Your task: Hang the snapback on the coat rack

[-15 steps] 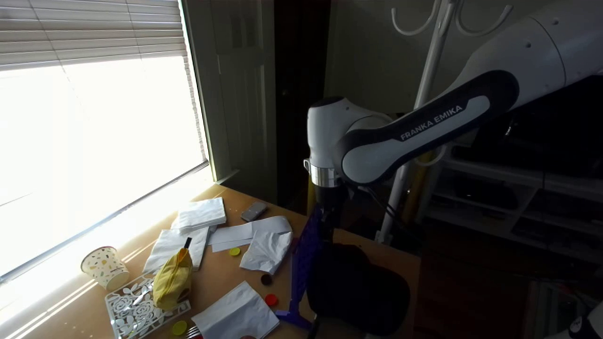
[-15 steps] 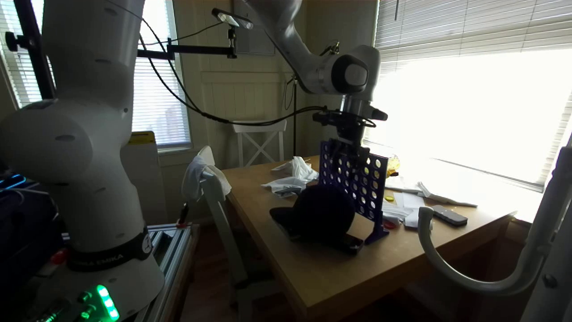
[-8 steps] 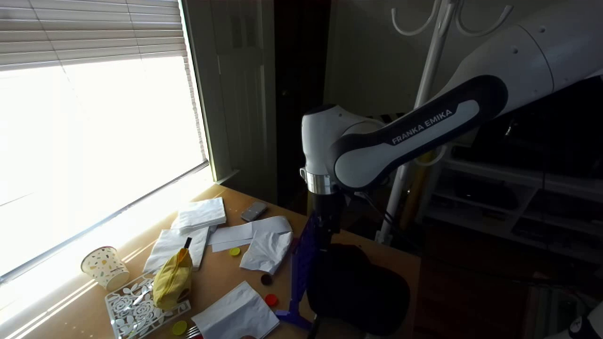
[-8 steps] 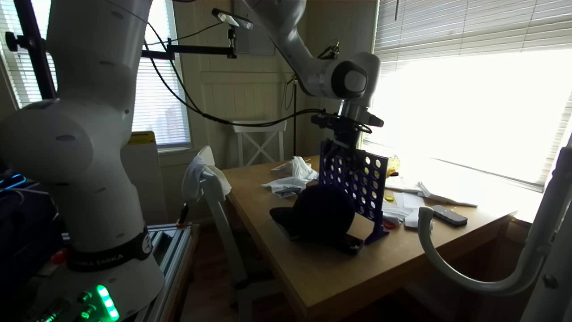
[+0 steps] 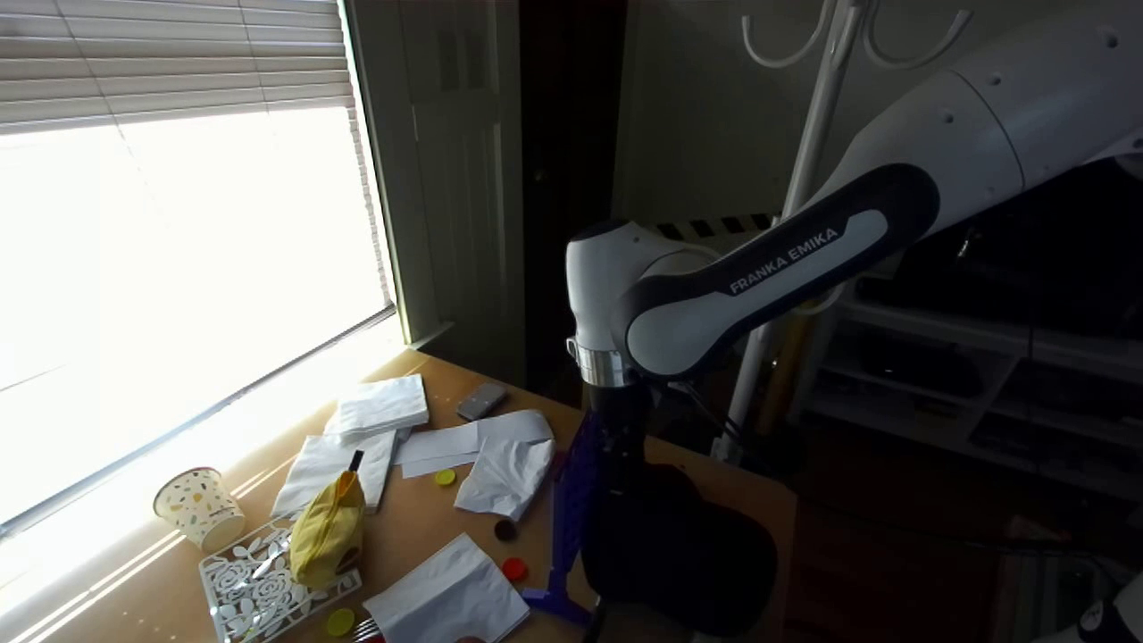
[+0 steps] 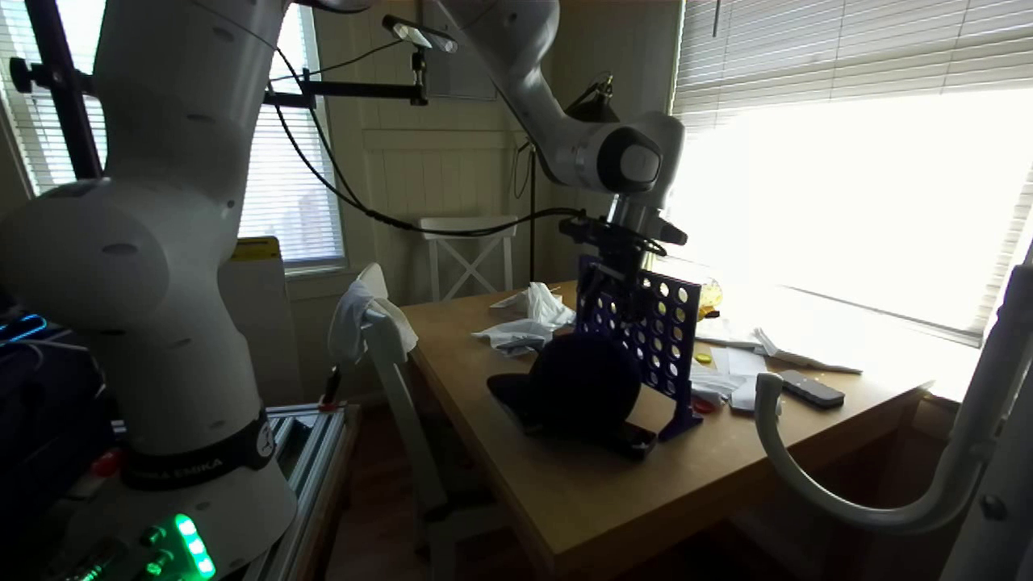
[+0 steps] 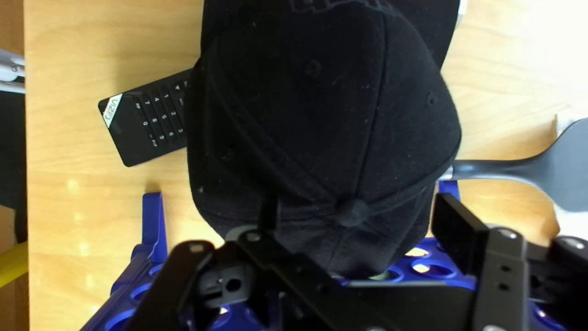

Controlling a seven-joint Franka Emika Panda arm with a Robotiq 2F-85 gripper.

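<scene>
Cap [image 6: 583,383] sits on table [image 6: 581,492], just beside grid [image 6: 667,337]. Wrist view: remote [image 7: 147,120] left of cap, partly hidden; spatula [image 7: 562,165] right. In an exterior view, cup [image 5: 198,509] left of pouch [image 5: 327,536]; coat rack [image 5: 820,116] beyond table.

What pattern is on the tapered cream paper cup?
Speckled, yellow and dark; the cup shows best in an exterior view.

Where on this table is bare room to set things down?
Bare table: the corner between black remote, purple frame's foot and table edges; also the strip between draped chair and snapback. Crowded: around the gripper, and near the window, with napkins, yellow pouch and paper cup.
</scene>
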